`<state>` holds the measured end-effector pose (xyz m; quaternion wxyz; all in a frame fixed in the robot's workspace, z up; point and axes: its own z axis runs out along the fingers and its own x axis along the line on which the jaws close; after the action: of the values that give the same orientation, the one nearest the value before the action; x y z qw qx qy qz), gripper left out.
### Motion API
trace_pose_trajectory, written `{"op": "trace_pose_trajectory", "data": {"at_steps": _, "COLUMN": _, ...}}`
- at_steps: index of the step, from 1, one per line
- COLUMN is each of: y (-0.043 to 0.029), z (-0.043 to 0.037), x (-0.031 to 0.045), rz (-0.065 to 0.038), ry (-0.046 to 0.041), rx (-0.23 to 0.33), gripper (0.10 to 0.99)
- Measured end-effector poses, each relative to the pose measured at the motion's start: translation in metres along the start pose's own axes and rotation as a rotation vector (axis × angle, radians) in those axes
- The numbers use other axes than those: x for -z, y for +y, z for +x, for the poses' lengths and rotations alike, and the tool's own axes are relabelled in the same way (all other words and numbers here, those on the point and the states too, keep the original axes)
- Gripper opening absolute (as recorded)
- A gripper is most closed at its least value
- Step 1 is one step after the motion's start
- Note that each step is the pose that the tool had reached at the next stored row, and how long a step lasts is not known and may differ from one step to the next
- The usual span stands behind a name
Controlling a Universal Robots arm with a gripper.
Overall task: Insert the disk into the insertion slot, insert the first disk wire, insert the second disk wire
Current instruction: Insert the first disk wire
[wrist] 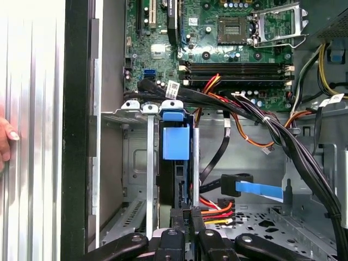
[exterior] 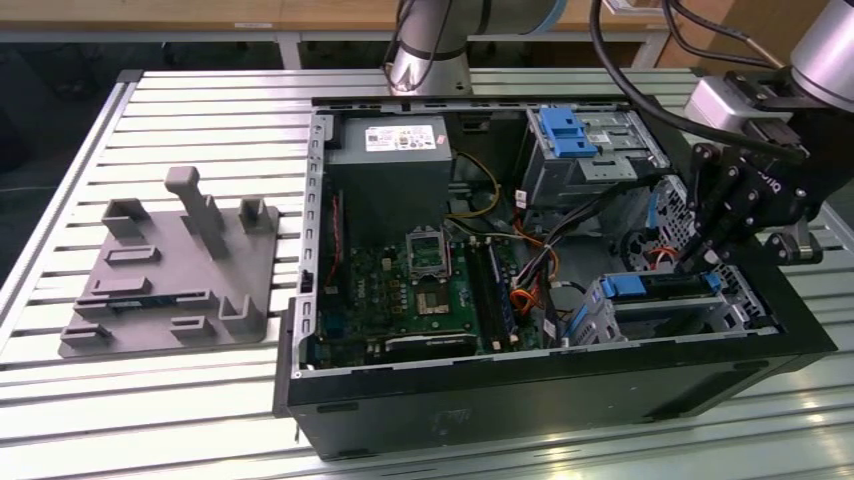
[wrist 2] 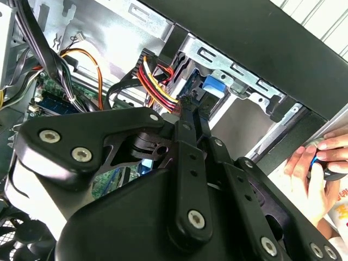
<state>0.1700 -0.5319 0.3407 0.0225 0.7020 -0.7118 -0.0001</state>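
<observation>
The disk (exterior: pixel 654 287), in its bright blue carrier, sits inside the insertion slot (exterior: pixel 741 312), a small silver cage at the case's near corner on the exterior view's right. Both wrist views show the blue carrier (wrist: pixel 175 142) (wrist 2: pixel 213 87) seated between the cage rails (wrist: pixel 136 107) (wrist 2: pixel 244 76). My gripper (exterior: pixel 687 262) hangs just over the disk's end. Its black fingers stand close together (wrist: pixel 186 213) (wrist 2: pixel 187 101), shut on a black plug with red, yellow and black wires (wrist: pixel 217 212) (wrist 2: pixel 160 81), right at the disk's edge. A second wire, a flat blue cable with a black plug (wrist: pixel 253 188), lies loose nearby.
The open case holds a motherboard (exterior: pixel 414 290), a power supply (exterior: pixel 387 140), a taller grey bay with a blue latch (exterior: pixel 567 135) and thick cable bundles (wrist: pixel 283 136). A grey fixture plate (exterior: pixel 174 270) lies on the table. A person's hand (wrist 2: pixel 312 174) rests outside the case wall.
</observation>
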Motion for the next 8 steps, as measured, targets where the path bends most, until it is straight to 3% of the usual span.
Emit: {"op": "trace_pose_trajectory", "data": {"at_steps": 8, "y": -0.0002, "z": 0.0000, "x": -0.0015, "rz": 0.000, "ry": 0.0001, "rx": 0.000, "gripper": 0.169}}
